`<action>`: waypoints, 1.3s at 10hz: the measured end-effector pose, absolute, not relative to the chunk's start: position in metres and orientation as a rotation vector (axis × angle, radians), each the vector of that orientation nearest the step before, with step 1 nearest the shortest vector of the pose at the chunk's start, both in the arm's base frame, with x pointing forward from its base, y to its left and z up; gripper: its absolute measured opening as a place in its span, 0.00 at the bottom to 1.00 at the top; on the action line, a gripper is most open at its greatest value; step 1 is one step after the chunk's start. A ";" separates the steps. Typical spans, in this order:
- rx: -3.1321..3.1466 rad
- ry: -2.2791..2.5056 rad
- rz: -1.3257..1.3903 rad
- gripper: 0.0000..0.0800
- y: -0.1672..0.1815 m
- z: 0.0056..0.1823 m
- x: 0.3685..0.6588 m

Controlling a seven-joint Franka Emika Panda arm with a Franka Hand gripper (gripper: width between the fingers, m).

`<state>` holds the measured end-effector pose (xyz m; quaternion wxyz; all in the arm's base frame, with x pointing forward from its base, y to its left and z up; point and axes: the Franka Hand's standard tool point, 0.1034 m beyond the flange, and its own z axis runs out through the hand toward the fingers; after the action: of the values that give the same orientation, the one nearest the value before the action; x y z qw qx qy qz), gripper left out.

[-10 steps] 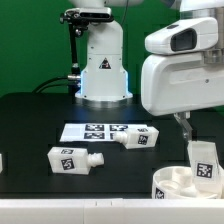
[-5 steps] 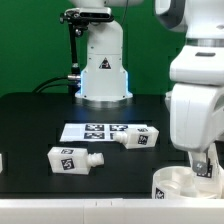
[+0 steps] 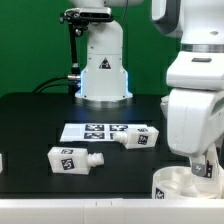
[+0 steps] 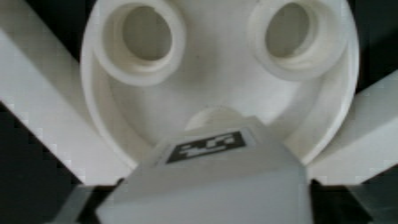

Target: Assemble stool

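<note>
Step in hand: fitting a leg into the seat. I judge this to be the screwing home, with the leg already standing in a socket.
Gripper [image 3: 205, 160]: closing around one leg, fingers not yet pressed against its sides. The arm stands upright over the seat.
Standing leg [image 4: 214, 160]: its tagged face is turned to the wrist camera and it stands in the seat's hollow face. How far its peg is into the seat is hidden by the leg's own body.
Seat [image 3: 166, 184]: lies at the front of the table [image 3: 40, 120], on the exterior view's right, directly beneath the gripper with its hollow side up.
Sockets: the first hole [image 4: 143, 36] and the second hole [image 4: 294, 30] are both empty, and the standing leg is apart from both. Another socket lies under the leg.
Spare parts: the far leg [image 3: 135, 138] lies on its side touching or just beside the marker board [image 3: 92, 131]. The near leg [image 3: 72, 160] lies closer to the front. Both are well apart from the seat.
Progress: early, by my judgement, as only one leg is seen standing in the seat.
Next move calls for: closing the fingers on the standing leg, then turning it further in before the fingers let go.
Risk: a tilted peg may jam on the socket rim or push the seat across the table.
</note>
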<state>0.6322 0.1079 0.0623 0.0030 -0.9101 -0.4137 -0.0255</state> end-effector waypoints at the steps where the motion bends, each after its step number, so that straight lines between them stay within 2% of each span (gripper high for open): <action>1: -2.904 -1.157 -0.084 0.48 0.107 0.063 0.633; 2: -2.969 -0.952 -0.091 0.42 0.104 0.064 0.634; 6: -3.077 0.054 -0.074 0.42 0.109 0.061 0.633; 9: -3.057 0.272 -0.067 0.42 0.109 0.061 0.633; 13: -2.741 1.307 -0.072 0.42 0.117 0.060 0.632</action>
<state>0.6322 0.1171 0.0597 0.0518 -0.9012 0.4296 -0.0236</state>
